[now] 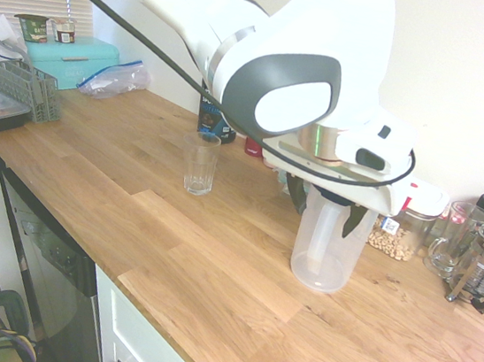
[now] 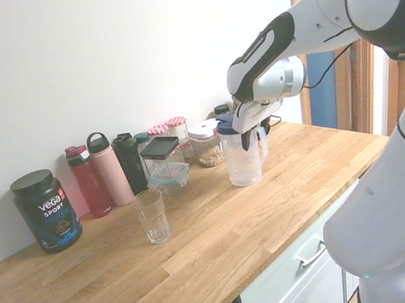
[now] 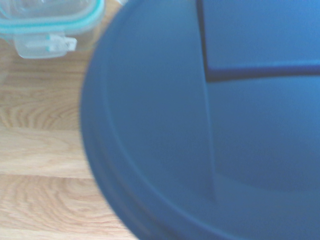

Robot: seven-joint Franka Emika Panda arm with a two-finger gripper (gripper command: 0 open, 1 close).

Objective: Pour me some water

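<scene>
**Ana:** Gripper [image 2: 251, 136] is right at the handle side of the clear pitcher [image 2: 242, 162], fingers straddling the top. Whether they have pinched anything yet, I cannot tell.

**Ben:** So the step in hand is the grasp?

**Ana:** I'd judge so. The pitcher stands upright on the wooden counter [image 2: 205, 253], blue lid [image 3: 210, 125] on. The empty glass [image 2: 151, 216] is well apart to its left, nearer the front edge.

**Ben:** Next?

**Ana:** Probably clamp the handle firmly, lift, carry left, tilt over the glass. Bottles [image 2: 112, 179] line the far wall.

Protein tub [image 2: 46, 209], bottles [image 2: 110, 170], jars [image 2: 207, 144]
</scene>
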